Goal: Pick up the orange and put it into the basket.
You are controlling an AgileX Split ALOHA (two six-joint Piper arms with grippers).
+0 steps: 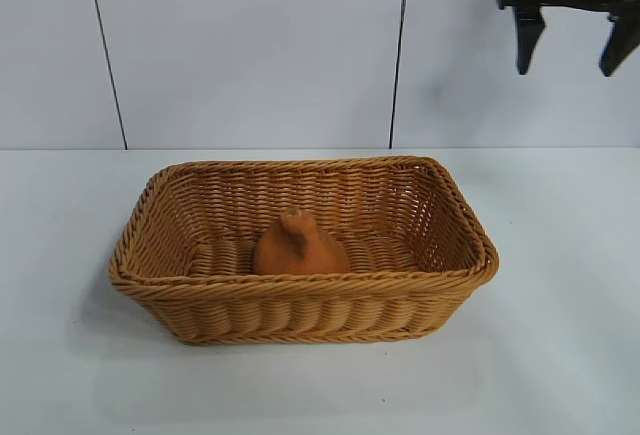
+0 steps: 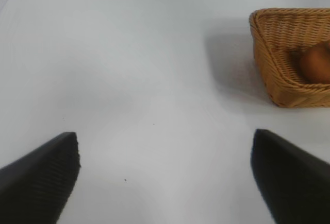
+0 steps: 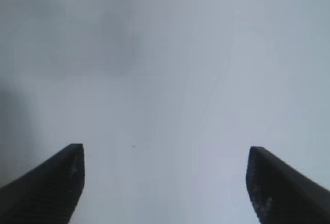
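The orange (image 1: 298, 247), a lumpy orange-brown thing with a small knob on top, rests on the floor of the woven wicker basket (image 1: 300, 290) in the middle of the white table. The left wrist view catches a corner of the basket (image 2: 281, 82) with the orange (image 2: 315, 63) inside it. My right gripper (image 1: 571, 63) hangs open high at the upper right, well above and beyond the basket, with nothing between its fingers. In its own view the right gripper (image 3: 165, 154) sees only bare table. The left gripper (image 2: 165, 141) is open and empty over the table, some way from the basket.
A white panelled wall (image 1: 250, 45) with dark seams stands behind the table. Bare white tabletop (image 1: 560, 355) surrounds the basket on all sides.
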